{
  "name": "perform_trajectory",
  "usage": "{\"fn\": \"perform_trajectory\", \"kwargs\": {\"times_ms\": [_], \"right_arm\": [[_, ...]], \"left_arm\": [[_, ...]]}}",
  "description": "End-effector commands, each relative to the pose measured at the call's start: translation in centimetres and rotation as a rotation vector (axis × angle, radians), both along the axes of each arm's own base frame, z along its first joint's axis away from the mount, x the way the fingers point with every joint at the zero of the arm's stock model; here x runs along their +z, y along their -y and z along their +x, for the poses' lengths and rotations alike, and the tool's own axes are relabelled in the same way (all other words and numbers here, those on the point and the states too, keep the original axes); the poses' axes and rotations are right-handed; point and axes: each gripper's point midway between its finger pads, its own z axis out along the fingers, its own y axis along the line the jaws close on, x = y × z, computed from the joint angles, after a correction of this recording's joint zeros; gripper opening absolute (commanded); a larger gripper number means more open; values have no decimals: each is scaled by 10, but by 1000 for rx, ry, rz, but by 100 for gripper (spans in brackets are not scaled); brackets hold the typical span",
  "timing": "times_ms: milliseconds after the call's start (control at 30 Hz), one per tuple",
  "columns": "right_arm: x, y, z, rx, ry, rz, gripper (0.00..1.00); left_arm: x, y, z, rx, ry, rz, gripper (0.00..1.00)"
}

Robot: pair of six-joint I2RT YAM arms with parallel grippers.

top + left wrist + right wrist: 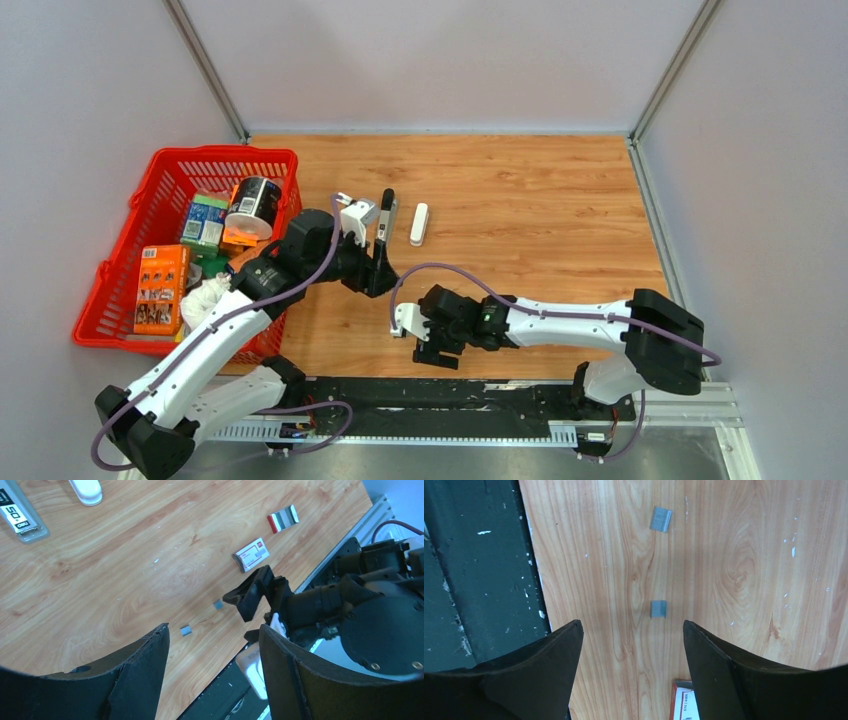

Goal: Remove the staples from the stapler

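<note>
White stapler (419,223) lay on bench (560,200), far of centre, left end effector (212,645) empty with fingers spread, right end effector (631,635) likewise spread and empty, above two grey staple strips (658,609).

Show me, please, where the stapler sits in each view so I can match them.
Top external: stapler lies mid-table, toward the far side.
Left wrist: only its rounded end shows, at the top edge, left.
Right wrist: not in view.
Shared landmark: the black rail along the near edge.
</note>
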Motion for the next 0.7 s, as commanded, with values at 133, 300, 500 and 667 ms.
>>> {"fn": "perform_trajectory", "kwargs": {"times_ms": [133, 300, 500, 667], "right_arm": [[-7, -4, 15, 4, -25, 24, 75], [-13, -1, 21, 5, -34, 12, 74], [-17, -4, 25, 19, -38, 10, 71], [-16, -8, 30, 22, -16, 32, 69]], "left_arm": [[8, 4, -9, -51, 18, -38, 73], [7, 4, -13, -66, 16, -52, 73], [6, 3, -17, -68, 12, -57, 73], [7, -2, -16, -43, 33, -53, 73]]}}
